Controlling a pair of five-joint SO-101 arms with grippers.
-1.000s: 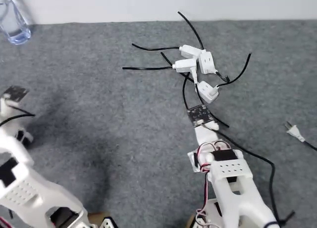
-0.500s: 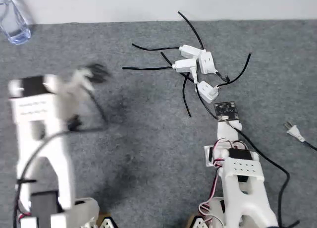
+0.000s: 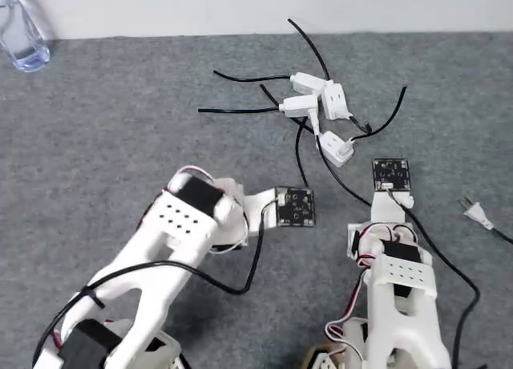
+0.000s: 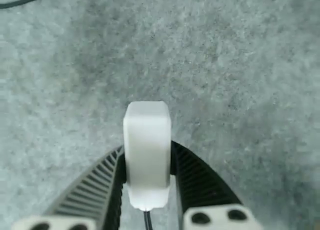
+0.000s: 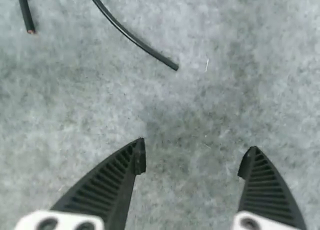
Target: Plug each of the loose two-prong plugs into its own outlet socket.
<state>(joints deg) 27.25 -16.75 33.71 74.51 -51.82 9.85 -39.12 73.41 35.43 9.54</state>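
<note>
The left gripper [image 4: 147,154] pinches a white corded block [image 4: 146,135], though I cannot tell whether it is a plug or a socket. It sits over grey carpet [image 3: 120,104] near the middle of the high view, while the right gripper [image 5: 192,157] hangs spread and empty to the lower right of the knot of white plugs and sockets [image 3: 321,104] at upper centre. The step in hand looks like carrying this piece to open carpet, so next it needs setting down there and letting go, and a loose plug [image 3: 478,214] at the right edge is not yet joined.
</note>
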